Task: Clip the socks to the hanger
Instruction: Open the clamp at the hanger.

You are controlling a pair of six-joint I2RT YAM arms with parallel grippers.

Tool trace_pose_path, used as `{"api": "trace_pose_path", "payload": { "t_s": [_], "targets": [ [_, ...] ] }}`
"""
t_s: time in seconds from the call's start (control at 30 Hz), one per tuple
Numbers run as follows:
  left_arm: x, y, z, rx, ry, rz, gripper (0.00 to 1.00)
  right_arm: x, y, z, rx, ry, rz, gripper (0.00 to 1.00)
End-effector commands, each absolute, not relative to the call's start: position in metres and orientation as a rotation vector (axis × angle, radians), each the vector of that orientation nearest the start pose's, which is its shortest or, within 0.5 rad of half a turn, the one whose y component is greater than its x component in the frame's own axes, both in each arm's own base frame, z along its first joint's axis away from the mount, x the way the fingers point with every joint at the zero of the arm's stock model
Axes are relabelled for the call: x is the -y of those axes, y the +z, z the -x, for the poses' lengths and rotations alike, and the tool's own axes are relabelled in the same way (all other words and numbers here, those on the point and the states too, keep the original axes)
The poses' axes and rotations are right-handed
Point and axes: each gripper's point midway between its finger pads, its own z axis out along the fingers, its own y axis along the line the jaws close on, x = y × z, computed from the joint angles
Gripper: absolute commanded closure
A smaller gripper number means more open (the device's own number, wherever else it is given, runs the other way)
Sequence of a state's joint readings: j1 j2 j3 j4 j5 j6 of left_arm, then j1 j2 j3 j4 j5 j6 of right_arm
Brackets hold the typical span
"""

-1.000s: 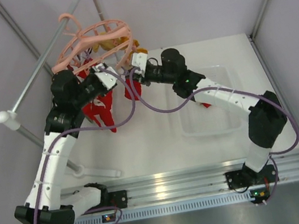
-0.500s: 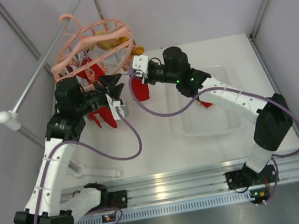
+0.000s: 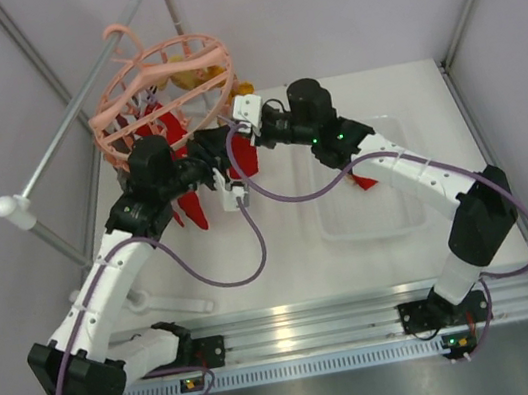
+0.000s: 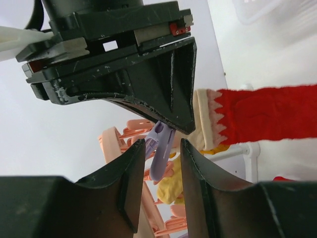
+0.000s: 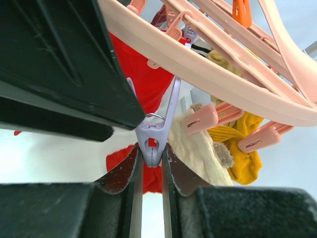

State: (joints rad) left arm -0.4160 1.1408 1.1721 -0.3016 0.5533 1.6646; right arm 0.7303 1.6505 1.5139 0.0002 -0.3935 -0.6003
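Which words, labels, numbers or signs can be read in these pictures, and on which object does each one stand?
No text can be read in any view.
The hanger, the red sock, the lilac peg and the clear tray bear no print.
The green dots on the right arm are lights, not signs.

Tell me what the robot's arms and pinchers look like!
The left arm and right arm are white tubes with chunky black joints, and a purple cable loops along each. The left gripper and right gripper have black, wedge-shaped fingers. Tiny green lights glow on the right arm.
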Motion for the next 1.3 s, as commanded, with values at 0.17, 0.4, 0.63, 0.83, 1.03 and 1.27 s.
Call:
{"api": "trace_pose_path", "payload": {
  "t_s": [0.17, 0.4, 0.63, 0.83, 1.03, 1.27],
  "targets": [
    [0.202, 0.373, -0.356, -0.576, 0.568, -1.689, 0.62, -0.38, 0.387, -0.358, -1.059, 0.409, 1.22, 1.0],
    [0.197, 0.366, -0.367, -0.619, 0.611, -1.703, 0.73, -0.379, 0.386, -0.356, -1.063, 0.419, 1.218, 1.0],
    [0.2, 0.363, -0.369, -0.595, 0.621, -1.705, 0.92, -0.372, 0.391, -0.351, -1.099, 0.557, 1.181, 0.76],
    [0.202, 0.36, -0.369, -0.57, 0.625, -1.7, 1.0, -0.362, 0.384, -0.349, -1.21, 0.824, 1.151, 0.62],
    [0.204, 0.357, -0.368, -0.542, 0.63, -1.704, 1.0, -0.366, 0.385, -0.339, -1.247, 1.032, 1.169, 0.55],
    [0.205, 0.357, -0.367, -0.529, 0.635, -1.703, 1.0, -0.377, 0.379, -0.34, -1.276, 1.122, 1.2, 0.49]
  ]
}}
